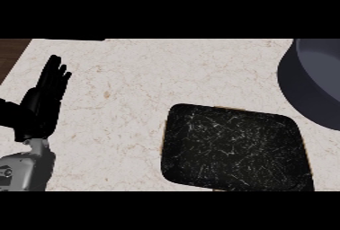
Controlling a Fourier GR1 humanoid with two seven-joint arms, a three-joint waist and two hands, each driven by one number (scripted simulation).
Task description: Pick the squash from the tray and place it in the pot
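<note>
A black, scratched tray [232, 148] lies on the marble counter at the lower middle, and no squash shows on it. A dark grey pot [312, 85] stands at the right edge, cut off by the view; its inside looks bare where it shows. My left hand [41, 105] rests at the far left with its fingers straight and pointing up, holding nothing. The right hand and the squash are out of view.
The pale marble counter [146, 76] stretches between the left hand and the pot. A strip of dark wood [10, 54] shows at the upper left corner beyond the counter's edge.
</note>
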